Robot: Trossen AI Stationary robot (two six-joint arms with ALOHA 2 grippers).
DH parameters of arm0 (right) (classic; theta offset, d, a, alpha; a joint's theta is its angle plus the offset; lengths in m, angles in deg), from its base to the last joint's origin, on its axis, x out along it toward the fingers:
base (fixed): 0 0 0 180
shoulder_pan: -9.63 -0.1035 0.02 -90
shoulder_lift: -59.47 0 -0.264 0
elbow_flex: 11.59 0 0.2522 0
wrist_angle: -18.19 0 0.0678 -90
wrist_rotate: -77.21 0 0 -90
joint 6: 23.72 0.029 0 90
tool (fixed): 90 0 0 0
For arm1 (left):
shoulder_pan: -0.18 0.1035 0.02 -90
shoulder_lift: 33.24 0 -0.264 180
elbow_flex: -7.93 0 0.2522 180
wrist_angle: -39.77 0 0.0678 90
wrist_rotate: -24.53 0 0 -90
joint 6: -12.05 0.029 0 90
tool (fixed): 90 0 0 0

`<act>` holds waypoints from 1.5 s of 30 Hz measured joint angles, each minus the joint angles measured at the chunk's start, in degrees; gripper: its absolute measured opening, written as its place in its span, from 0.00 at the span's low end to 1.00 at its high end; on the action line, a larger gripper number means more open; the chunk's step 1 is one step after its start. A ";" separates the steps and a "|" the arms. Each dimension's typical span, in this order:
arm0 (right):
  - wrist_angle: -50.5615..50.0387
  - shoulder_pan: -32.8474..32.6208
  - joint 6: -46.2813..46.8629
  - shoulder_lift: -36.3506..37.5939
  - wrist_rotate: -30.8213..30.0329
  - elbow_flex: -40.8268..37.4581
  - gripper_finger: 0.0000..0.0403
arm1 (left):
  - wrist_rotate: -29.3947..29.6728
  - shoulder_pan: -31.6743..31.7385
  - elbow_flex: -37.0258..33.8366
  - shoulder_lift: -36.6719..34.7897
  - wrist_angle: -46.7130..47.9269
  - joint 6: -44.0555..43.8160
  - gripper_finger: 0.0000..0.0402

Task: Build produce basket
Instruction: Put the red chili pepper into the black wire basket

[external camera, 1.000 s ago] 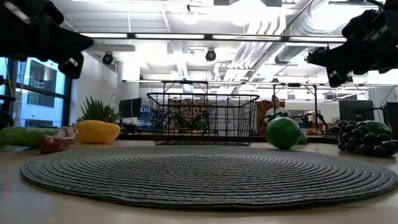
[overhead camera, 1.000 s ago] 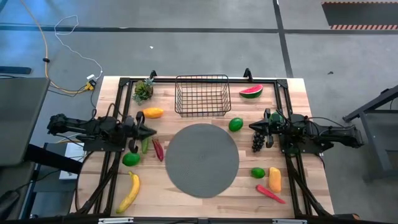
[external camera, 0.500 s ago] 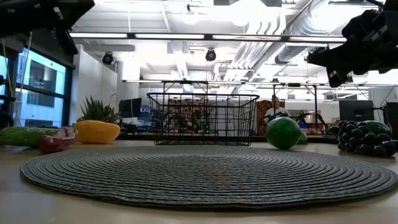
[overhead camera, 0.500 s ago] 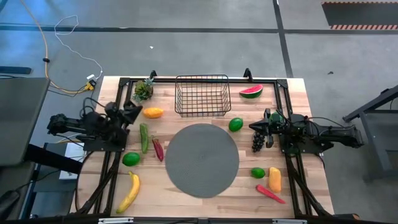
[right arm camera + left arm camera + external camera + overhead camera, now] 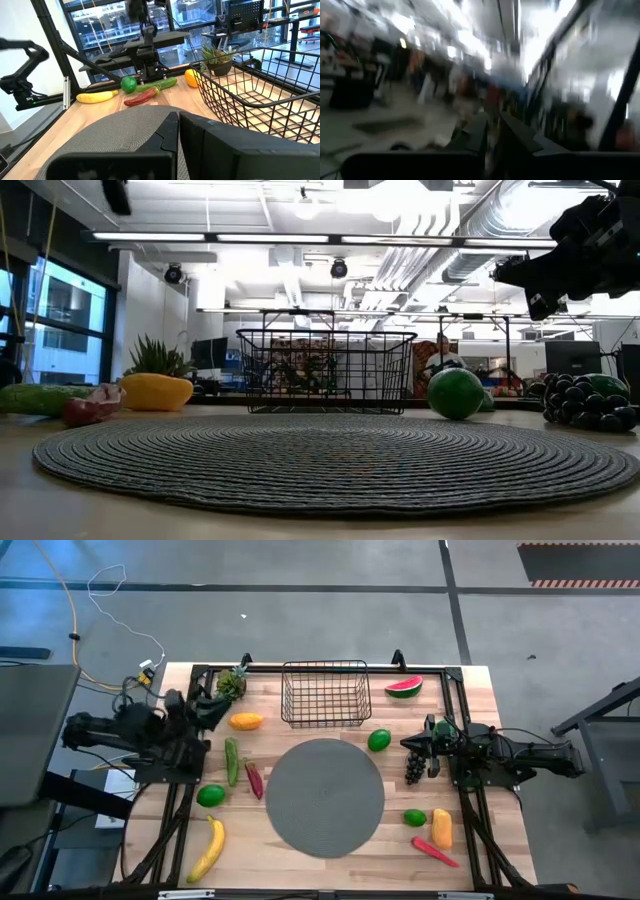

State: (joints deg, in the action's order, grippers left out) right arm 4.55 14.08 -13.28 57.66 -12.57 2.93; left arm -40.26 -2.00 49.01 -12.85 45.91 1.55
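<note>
Nearest you, the banana (image 5: 207,849), chilli (image 5: 434,851) and lime (image 5: 414,817) lay untouched on the table (image 5: 300,870) around the grey mat (image 5: 325,797), so you were at the very start, with nothing yet picked. Your right end effector (image 5: 416,741) sat closed and empty above the grapes (image 5: 414,768), while I could not tell how the left end effector (image 5: 222,703) stood, raised near the orange-yellow piece (image 5: 245,721). The basket (image 5: 324,693) stood empty at the far edge; your next move probably called for opening over a nearby fruit and descending squarely.
</note>
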 joint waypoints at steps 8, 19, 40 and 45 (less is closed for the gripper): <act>0.00 0.00 0.00 0.00 0.00 -0.01 0.00 | -11.02 0.00 22.00 18.16 42.88 0.91 0.40; 0.01 0.00 0.00 0.00 0.00 0.00 0.00 | -22.13 -0.04 25.91 39.07 63.35 7.02 0.65; 0.02 0.00 0.00 0.00 -0.01 -0.01 0.00 | -25.99 -3.42 25.20 64.14 61.62 34.63 0.68; 0.04 0.00 0.00 0.00 0.01 0.01 0.00 | -26.04 -3.56 22.82 65.21 57.03 35.35 0.68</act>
State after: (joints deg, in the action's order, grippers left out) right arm 4.60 14.08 -13.28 57.66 -12.56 2.94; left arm -66.30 -5.55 71.82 52.36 102.94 36.90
